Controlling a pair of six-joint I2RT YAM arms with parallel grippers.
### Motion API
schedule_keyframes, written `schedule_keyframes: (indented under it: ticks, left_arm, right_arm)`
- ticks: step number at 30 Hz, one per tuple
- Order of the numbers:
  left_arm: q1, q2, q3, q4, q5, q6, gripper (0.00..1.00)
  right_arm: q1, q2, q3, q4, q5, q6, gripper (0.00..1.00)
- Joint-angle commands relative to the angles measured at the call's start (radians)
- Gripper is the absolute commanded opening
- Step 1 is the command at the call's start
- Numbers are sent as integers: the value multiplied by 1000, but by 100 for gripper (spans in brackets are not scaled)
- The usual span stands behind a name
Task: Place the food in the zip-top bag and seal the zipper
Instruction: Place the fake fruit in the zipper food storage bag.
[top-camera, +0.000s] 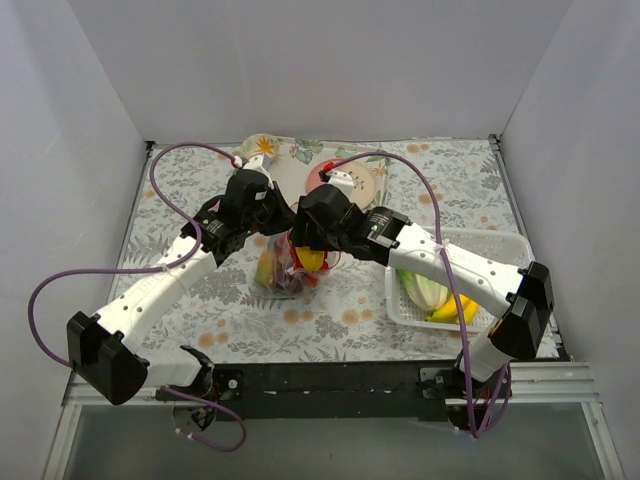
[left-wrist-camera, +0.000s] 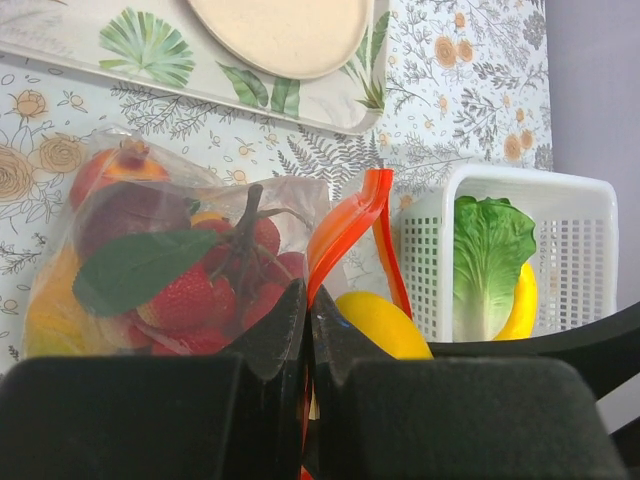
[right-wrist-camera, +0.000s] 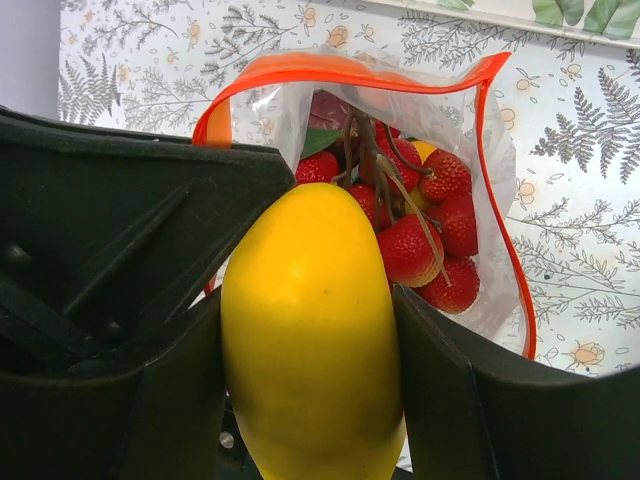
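Observation:
The clear zip-top bag (top-camera: 280, 270) lies mid-table, holding red strawberry-like fruits (right-wrist-camera: 425, 240), a reddish fruit (left-wrist-camera: 125, 205) and orange pieces. Its red-orange zipper (right-wrist-camera: 330, 68) gapes open in a loop. My left gripper (left-wrist-camera: 308, 300) is shut on one side of the zipper strip (left-wrist-camera: 345, 225) and holds the mouth up. My right gripper (right-wrist-camera: 310, 330) is shut on a yellow lemon-like fruit (right-wrist-camera: 310, 340), just in front of the bag's open mouth. The yellow fruit also shows in the left wrist view (left-wrist-camera: 380, 325) and the top view (top-camera: 311, 259).
A white slotted basket (top-camera: 500, 250) at the right holds green lettuce (left-wrist-camera: 485, 250) and bananas (top-camera: 455, 310). A leaf-print tray (left-wrist-camera: 150, 60) with a beige plate (left-wrist-camera: 280, 30) sits at the back. White walls enclose the floral-clothed table (top-camera: 200, 320).

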Motion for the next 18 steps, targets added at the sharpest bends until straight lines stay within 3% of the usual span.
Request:
schedule_keyframes:
  ticks: [1, 5, 10, 13, 14, 18]
  left_arm:
    - [1, -13, 35, -2, -5, -3, 0]
    - [1, -17, 37, 1, 1, -3, 0]
    - [2, -23, 32, 3, 3, 0, 0]
    - [2, -26, 29, 6, 7, 0, 0]
    - [2, -28, 28, 7, 9, 0, 0]
    - [2, -28, 26, 9, 12, 1, 0]
  right_arm:
    - [1, -22, 3, 62, -2, 26, 28]
    - [-17, -19, 9, 59, 26, 14, 35]
    - [-74, -18, -34, 116, -48, 0, 39]
    - [-76, 12, -8, 108, -72, -7, 46]
    - [-74, 18, -3, 104, -74, -10, 55]
    - [-74, 32, 11, 101, -73, -17, 67]
